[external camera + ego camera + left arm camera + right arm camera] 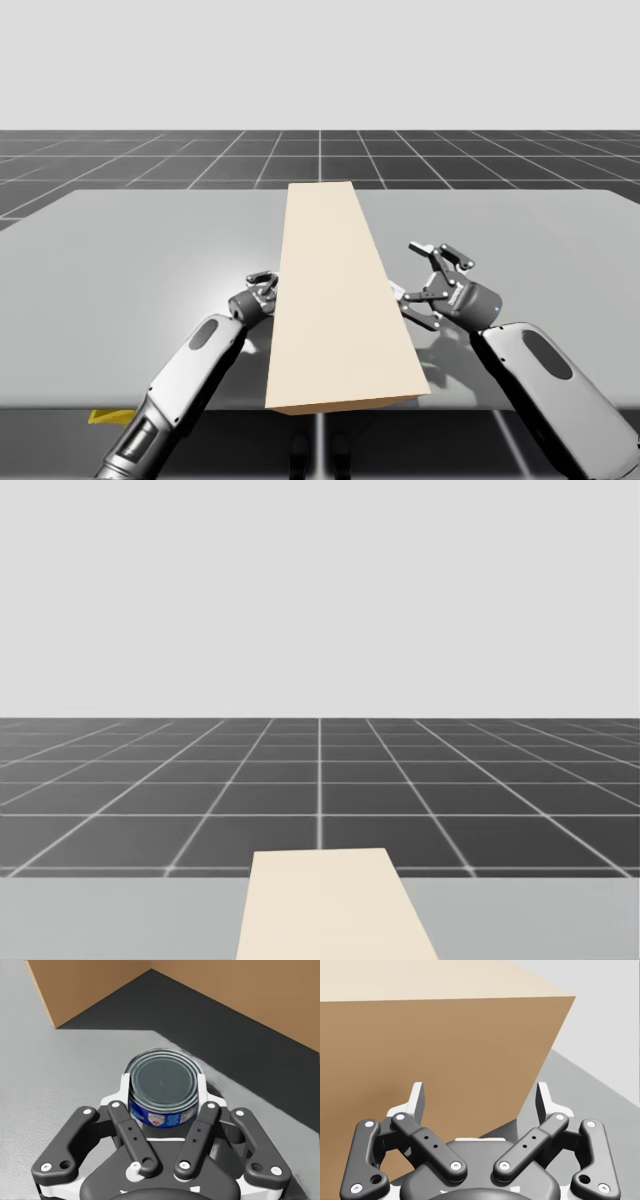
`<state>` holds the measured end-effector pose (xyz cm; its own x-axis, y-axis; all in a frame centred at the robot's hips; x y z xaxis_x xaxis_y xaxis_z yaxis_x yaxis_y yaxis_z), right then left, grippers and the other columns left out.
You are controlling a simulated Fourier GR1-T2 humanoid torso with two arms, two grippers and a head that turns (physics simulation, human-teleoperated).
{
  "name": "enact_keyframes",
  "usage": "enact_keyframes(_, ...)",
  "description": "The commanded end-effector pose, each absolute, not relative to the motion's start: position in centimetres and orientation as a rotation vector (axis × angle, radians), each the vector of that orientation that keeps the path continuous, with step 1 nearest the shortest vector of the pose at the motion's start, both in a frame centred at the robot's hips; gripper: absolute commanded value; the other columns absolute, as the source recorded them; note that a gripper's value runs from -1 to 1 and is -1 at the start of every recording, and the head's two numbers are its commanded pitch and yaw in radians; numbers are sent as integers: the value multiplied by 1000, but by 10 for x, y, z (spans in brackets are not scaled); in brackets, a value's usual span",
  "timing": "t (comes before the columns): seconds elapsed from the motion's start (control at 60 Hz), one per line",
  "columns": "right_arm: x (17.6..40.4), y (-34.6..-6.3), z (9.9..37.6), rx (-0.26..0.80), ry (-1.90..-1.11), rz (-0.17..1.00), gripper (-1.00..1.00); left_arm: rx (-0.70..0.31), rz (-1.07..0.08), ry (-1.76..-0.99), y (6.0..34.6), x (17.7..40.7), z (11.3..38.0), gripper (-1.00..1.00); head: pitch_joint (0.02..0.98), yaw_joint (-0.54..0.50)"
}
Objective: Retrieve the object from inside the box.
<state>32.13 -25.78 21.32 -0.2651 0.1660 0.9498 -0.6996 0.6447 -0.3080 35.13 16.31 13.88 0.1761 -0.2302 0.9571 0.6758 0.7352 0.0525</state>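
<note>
The high view takes in the whole layout. A long box (335,290) with a pale, matte beige top lies lengthwise down the middle of the grey table (120,250), with one arm on either side. My left gripper (263,285) sits just beside the box's left wall, and my right gripper (420,280) is near its right wall. A small yellow thing (105,415) shows at the table's near edge by my left arm.

The left wrist view shows what that gripper holds — a short round can (162,1080) with a ringed, glossy metal lid and a blue label band. Both white pads (202,1091) of my left gripper (162,1097) press against its sides, so the can is clamped from two sides. It is outside the box, over the finely grained grey table (45,1075). I cannot tell whether it rests there or is lifted. Ahead of it stand flat cardboard-brown walls of the box (240,995), throwing a dark shadow.

In the right wrist view my right gripper (481,1100) is spread wide and holds nothing — the brown side of the box (430,1045) stands straight ahead, and grey table (580,1085) lies beside it.

The head view catches the far end of the box top (330,910), a strip of table (100,920) and a dark tiled floor (320,780) beyond.
</note>
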Motion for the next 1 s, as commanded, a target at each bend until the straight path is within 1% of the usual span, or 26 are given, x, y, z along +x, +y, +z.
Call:
enact_keyframes(0.017, 320, -268, 217, 445, -1651, 878, -1000, -456, -749, -1255, 185, 341, 156, 1000, 148, 1)
enact_keyframes(0.1, 320, -270, 218, 445, -1650, 879, -1000, -436, -748, -1267, 194, 337, 164, 1000, 147, 1)
enact_keyframes(0.25, 319, -270, 218, 444, -1648, 882, -1000, -388, -752, -1295, 200, 332, 183, 1000, 143, -3)
enact_keyframes(0.35, 318, -270, 218, 444, -1649, 880, -1000, -347, -753, -1347, 207, 335, 216, 1000, 140, -6)
enact_keyframes(0.383, 318, -270, 219, 443, -1650, 879, -1000, -342, -754, -1357, 209, 336, 222, 1000, 139, -7)
enact_keyframes(0.4, 318, -270, 219, 442, -1650, 879, -1000, -332, -752, -1371, 211, 337, 232, 1000, 138, -8)
enact_keyframes(0.483, 318, -271, 219, 443, -1655, 877, -1000, -301, -746, -1411, 220, 341, 256, 1000, 136, -11)
enact_keyframes(0.5, 318, -271, 219, 442, -1655, 876, -1000, -292, -739, -1426, 223, 342, 264, 1000, 135, -13)
enact_keyframes(0.617, 318, -271, 220, 443, -1658, 877, -1000, -269, -730, -1469, 234, 345, 291, 1000, 131, -15)
enact_keyframes(0.65, 318, -272, 220, 444, -1659, 875, -1000, -252, -737, -1482, 237, 347, 300, 1000, 130, -15)
enact_keyframes(0.7, 318, -272, 220, 443, -1661, 875, -1000, -261, -736, -1490, 240, 350, 308, 1000, 129, -16)
enact_keyframes(0.75, 319, -272, 220, 443, -1662, 875, -1000, -248, -735, -1502, 247, 359, 322, 1000, 128, -18)
enact_keyframes(0.783, 319, -272, 219, 442, -1663, 875, -1000, -256, -736, -1501, 250, 363, 328, 1000, 128, -18)
enact_keyframes(0.85, 319, -272, 219, 439, -1664, 876, -1000, -238, -734, -1510, 254, 371, 341, 1000, 129, -19)
enact_keyframes(0.867, 319, -272, 219, 436, -1666, 877, -1000, -233, -734, -1516, 256, 375, 348, 1000, 129, -20)
enact_keyframes(0.95, 319, -272, 219, 432, -1676, 872, -1000, -216, -731, -1534, 257, 383, 367, 1000, 131, -21)
enact_keyframes(1.0, 320, -272, 220, 441, -1673, 841, -1000, -199, -736, -1544, 255, 387, 379, 1000, 131, -20)
